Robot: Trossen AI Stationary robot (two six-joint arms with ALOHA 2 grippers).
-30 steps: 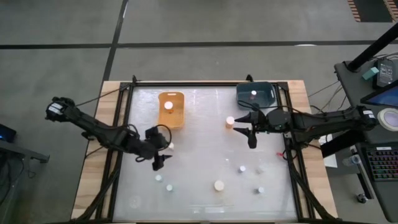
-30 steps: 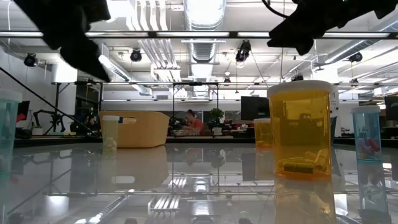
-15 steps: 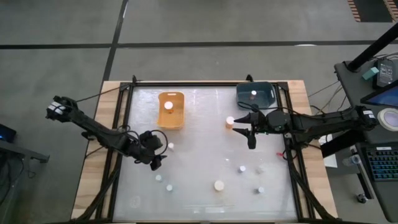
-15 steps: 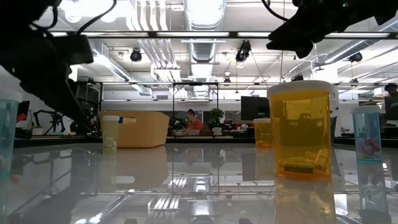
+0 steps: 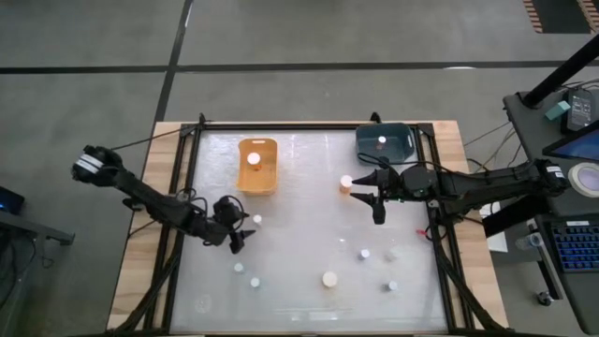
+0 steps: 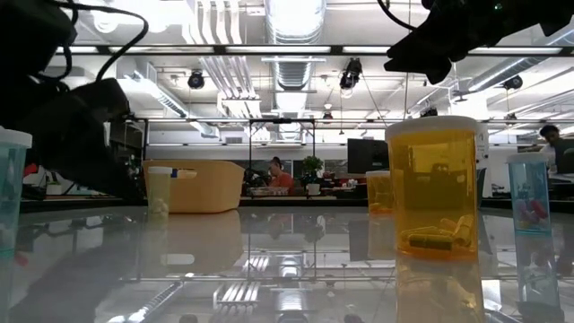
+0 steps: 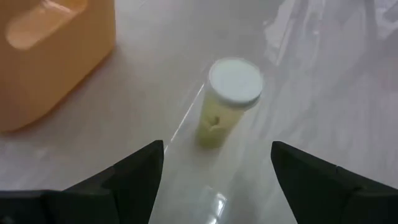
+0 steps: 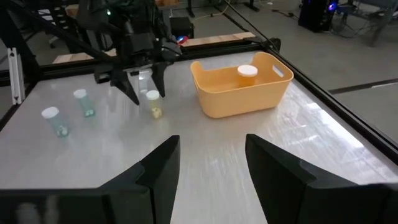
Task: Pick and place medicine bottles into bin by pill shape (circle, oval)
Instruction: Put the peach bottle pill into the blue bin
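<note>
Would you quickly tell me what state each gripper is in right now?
Left gripper: open, empty, lined up on a small white-capped bottle beside the orange bin.
Right gripper: open, empty, above the table.

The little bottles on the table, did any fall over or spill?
No, nothing stands out. The bottles seen on the table stand upright with caps on. One sits in the orange bin, one in the dark bin. The left gripper is open just short of a yellowish bottle.
</note>
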